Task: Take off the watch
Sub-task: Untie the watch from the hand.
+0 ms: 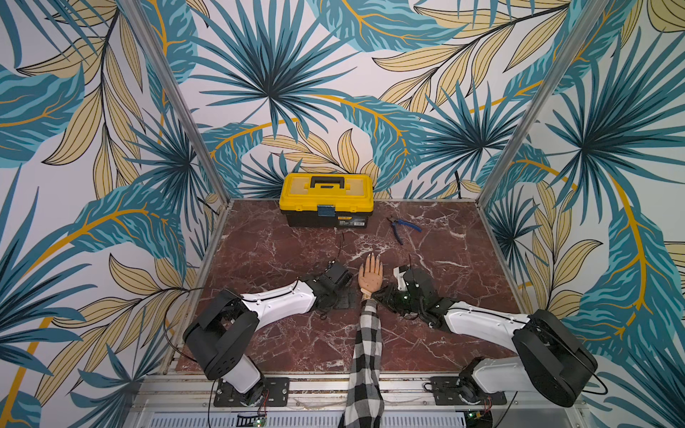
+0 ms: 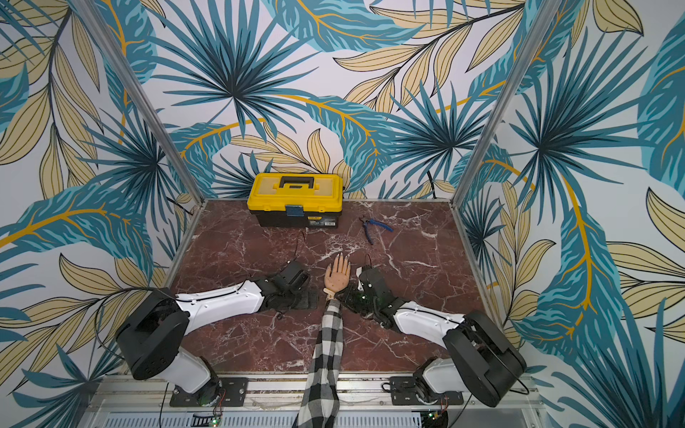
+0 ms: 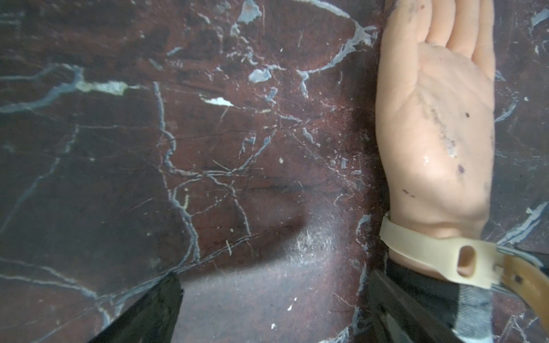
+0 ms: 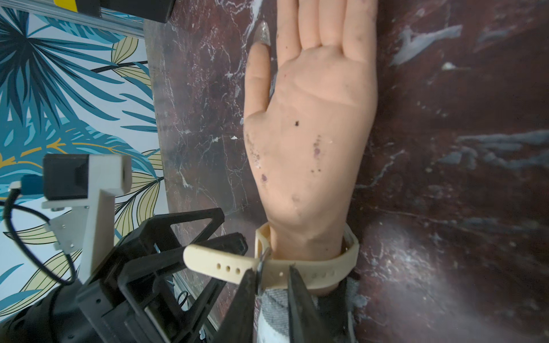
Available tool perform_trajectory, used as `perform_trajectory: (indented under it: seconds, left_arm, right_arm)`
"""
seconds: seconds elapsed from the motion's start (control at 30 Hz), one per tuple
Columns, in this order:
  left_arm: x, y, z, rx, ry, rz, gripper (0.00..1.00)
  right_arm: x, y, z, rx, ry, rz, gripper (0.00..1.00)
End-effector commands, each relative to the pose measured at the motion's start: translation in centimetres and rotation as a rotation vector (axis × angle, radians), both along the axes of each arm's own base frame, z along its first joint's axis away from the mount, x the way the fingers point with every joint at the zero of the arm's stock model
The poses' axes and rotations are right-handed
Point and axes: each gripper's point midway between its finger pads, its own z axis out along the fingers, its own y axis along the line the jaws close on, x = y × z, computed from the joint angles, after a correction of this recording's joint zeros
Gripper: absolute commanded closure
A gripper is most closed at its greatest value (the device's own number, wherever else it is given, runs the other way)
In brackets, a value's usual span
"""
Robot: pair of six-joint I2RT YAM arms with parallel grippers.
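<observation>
Nearest me, a black-and-white checked sleeve [image 1: 367,363] runs in from the front edge, where it is cut off, and lies along the red marble table [image 1: 281,255] between the two arm bases. Out of its cuff comes a mannequin hand [image 4: 312,133], palm up, fingers pointing to the far wall.

The watch [image 4: 326,273] sits on that wrist, just past the cuff, a cream strap wrapped round it. I see only strap. The case does not show in any view. In both top views the watch is little more than a pale sliver at the wrist [image 1: 367,295].

The right gripper [image 4: 272,271] is down on the strap at the metal buckle [image 4: 261,261]. Its two dark fingers stand close together with a short piece of strap showing between them. I cannot tell whether they pinch it or only rest against it. The free tail of the strap [image 4: 214,262], with its row of holes, sticks out sideways towards the other arm.

The left gripper [image 1: 344,301] lies low on the table just beside the wrist, jaws spread wide, holding nothing. The tail crosses in front of one of its fingers, and I cannot tell if they touch.

Further back, blue-handled pliers [image 1: 402,226] lie on the marble, handles splayed. Beyond them and to the left, a yellow toolbox [image 1: 326,196] stands shut against the leaf-patterned wall.
</observation>
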Motion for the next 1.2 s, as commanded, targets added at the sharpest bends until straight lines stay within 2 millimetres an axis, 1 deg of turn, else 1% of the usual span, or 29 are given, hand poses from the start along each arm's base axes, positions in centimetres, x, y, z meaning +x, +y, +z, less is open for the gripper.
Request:
perform_trajectory:
  seconds: [0.0,0.07,0.13,0.33,0.7,0.93,1.0,1.07,1.17]
  left_arm:
    - [-0.2,0.3,-0.7,0.016,-0.001,-0.004,0.01]
    - [-0.2,0.3,-0.7,0.015,-0.002,-0.004,0.01]
    - [-0.1,0.3,-0.7,0.016,-0.002,-0.004,0.01]
    - [-0.1,0.2,-0.8,0.015,-0.001,-0.005,0.01]
    - [-0.1,0.2,-0.9,0.014,-0.001,-0.003,0.01]
    - [0.0,0.2,-0.8,0.014,-0.003,-0.003,0.01]
    - [0.0,0.2,-0.8,0.015,-0.004,-0.002,0.01]
    - [0.0,0.3,-0.8,0.014,-0.004,0.0,0.01]
    - [0.2,0.3,-0.5,0.007,-0.008,0.005,0.01]
  right_arm:
    - [0.2,0.3,0.4,0.003,-0.004,0.016,0.89]
    - [0.3,0.4,0.6,0.005,-0.008,0.02,0.96]
    - [0.3,0.5,0.9,0.008,-0.011,0.022,1.0]
    - [0.6,1.0,1.9,0.03,-0.024,0.033,1.0]
    - [1.3,2.0,2.6,0.058,-0.029,0.051,1.0]
    - [1.5,2.5,3.5,0.067,-0.049,0.083,1.0]
    - [1.2,2.4,3.8,0.05,-0.054,0.099,0.85]
    - [0.7,1.9,4.1,0.022,-0.064,0.112,0.76]
    - [-0.4,0.6,4.3,-0.05,-0.082,0.126,0.72]
